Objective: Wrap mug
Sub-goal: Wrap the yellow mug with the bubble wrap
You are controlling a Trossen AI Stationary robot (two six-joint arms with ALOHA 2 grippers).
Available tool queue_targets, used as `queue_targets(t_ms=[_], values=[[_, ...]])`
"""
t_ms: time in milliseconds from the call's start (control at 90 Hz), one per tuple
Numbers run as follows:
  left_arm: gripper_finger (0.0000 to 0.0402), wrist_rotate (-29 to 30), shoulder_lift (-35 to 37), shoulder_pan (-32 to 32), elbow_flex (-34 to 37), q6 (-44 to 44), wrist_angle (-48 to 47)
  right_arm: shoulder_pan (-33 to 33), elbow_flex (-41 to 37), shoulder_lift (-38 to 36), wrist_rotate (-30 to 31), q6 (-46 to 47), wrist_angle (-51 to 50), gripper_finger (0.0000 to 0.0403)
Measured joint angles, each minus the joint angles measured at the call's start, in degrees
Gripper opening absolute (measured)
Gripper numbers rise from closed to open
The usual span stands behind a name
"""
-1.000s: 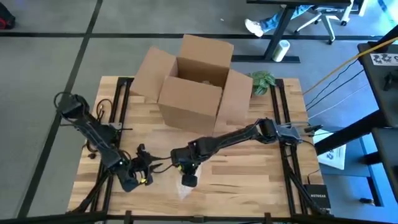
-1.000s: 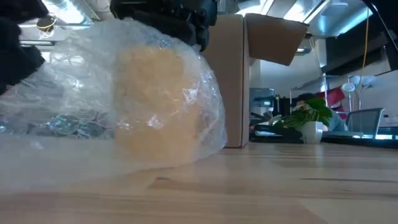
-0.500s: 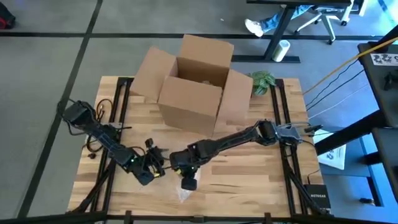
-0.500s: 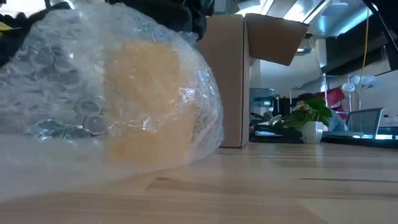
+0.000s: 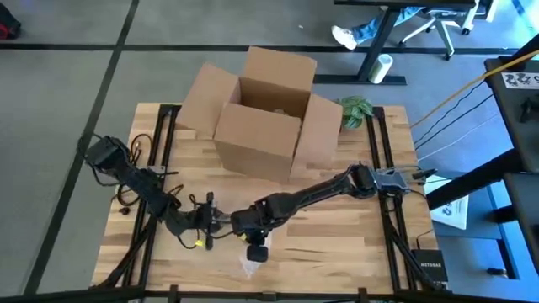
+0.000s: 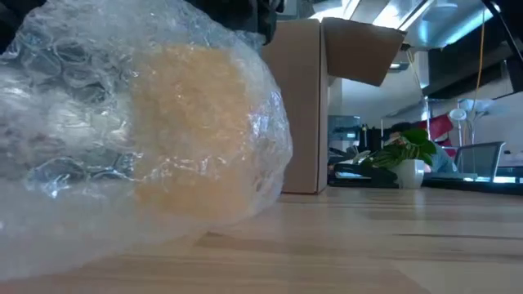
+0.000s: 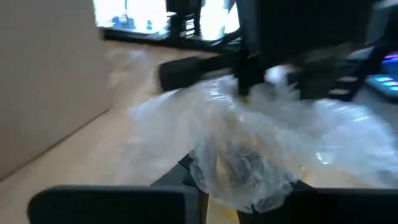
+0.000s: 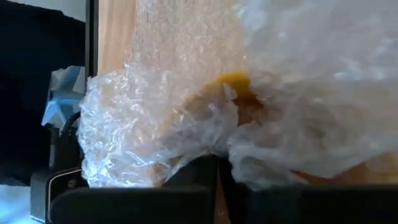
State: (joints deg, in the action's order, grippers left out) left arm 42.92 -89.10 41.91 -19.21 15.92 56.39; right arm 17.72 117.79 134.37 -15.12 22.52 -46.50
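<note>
1. From above, an open cardboard box stood at the far side of the table, flaps spread; its contents could not be made out. A small potted plant sat just beside its right flap. The left gripper and the right gripper met near the table's front edge, close together, with clear bubble wrap spilling just in front of the right one. A white label on the dark case at the table's right front corner read "NETGEAR".

2. At table level, the yellow mug lay bundled inside the bubble wrap, resting on the wood, with the box behind it and the plant further right.

3. In the left wrist view, the left gripper's fingers were pinched on a gathered fold of wrap; the right arm's dark body hung just beyond it.

4. In the right wrist view, the right gripper's fingers were pressed together with wrap bunched against them, the mug showing yellow just ahead through the plastic.
</note>
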Motion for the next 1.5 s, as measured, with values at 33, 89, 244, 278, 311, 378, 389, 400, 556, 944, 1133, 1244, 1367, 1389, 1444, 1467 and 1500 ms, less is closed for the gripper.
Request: queue_targets(t_ms=[33, 89, 244, 278, 311, 378, 389, 400, 556, 944, 1133, 1244, 1367, 1389, 1444, 1467, 1500], values=[[0.0023, -1.87, 0.0, -0.01, 0.0, -0.39, 0.5, 0.0, 0.0, -0.04, 0.02, 0.0, 0.01, 0.0], [0.0018, -5.12, 0.0, -0.15, -0.1, -1.31, 1.47, 0.0, 0.04, -0.05, 0.09, 0.04, 0.02, 0.0], [0.0005, -12.01, 0.0, -1.18, -1.11, -1.32, 1.52, -0.04, 0.05, -0.07, 0.46, 0.13, 0.02, 0.0], [0.0003, -13.19, 0.0, -1.42, -1.54, -1.44, 1.57, -0.04, 0.05, -0.09, 0.46, 0.13, 0.04, 0.0], [0.0001, -14.12, 0.0, -1.64, -2.1, -1.77, 1.59, -0.04, 0.05, -0.11, 0.46, 0.13, 0.07, 0.0], [0.0001, -15.52, 0.0, -2.17, -3.48, -2.91, 1.03, -0.07, 0.05, -0.17, 0.46, 0.13, 0.19, 0.0], [0.0, -15.71, 0.0, -2.29, -3.71, -3.01, 0.81, -0.07, 0.05, -0.18, 0.46, 0.13, 0.19, 0.0], [0.0, -15.88, 0.0, -2.41, -3.93, -3.12, 0.6, -0.05, 0.06, -0.18, 0.46, 0.13, 0.21, 0.0], [0.0, -17.53, 0.0, -4.27, -6.7, -1.71, -6.85, -0.07, 0.07, -0.18, 0.48, 2.34, -0.06, 0.0], [0.0, -18.98, -0.85, -4.94, -7.87, 0.82, -10.65, 1.09, 13.21, -0.29, 0.28, 5.89, -14.01, 0.0], [0.0, -19.01, -0.9, -4.94, -7.87, 0.86, -10.52, 1.38, 16.76, -1.19, 9.17, 5.38, -13.16, 0.0], [0.0, -18.98, -0.9, -4.96, -7.86, 0.86, -10.11, 1.38, 16.68, -1.18, 16.48, 4.17, -13.11, 0.0], [0.0, -18.95, -0.9, -4.94, -7.86, 0.66, -9.31, 1.33, 16.68, 0.47, 15.85, 4.11, -13.44, 0.0], [0.0, -18.96, -0.9, -4.94, -7.87, 0.51, -9.0, 1.32, 16.66, 0.92, 15.51, 4.09, -13.51, 0.0], [0.0, -18.88, -0.84, -4.94, -7.88, 0.53, -8.93, 1.33, 16.64, 1.91, 14.46, 4.11, -13.67, 0.0], [0.0, -18.84, -0.78, -4.94, -7.88, 0.66, -9.02, 1.33, 16.61, 2.18, 13.76, 4.16, -13.69, 0.0], [0.0, -18.78, -0.61, -4.94, -7.88, 0.71, -9.36, 1.33, 16.59, 2.6, 12.7, 4.18, -13.67, 0.0]])
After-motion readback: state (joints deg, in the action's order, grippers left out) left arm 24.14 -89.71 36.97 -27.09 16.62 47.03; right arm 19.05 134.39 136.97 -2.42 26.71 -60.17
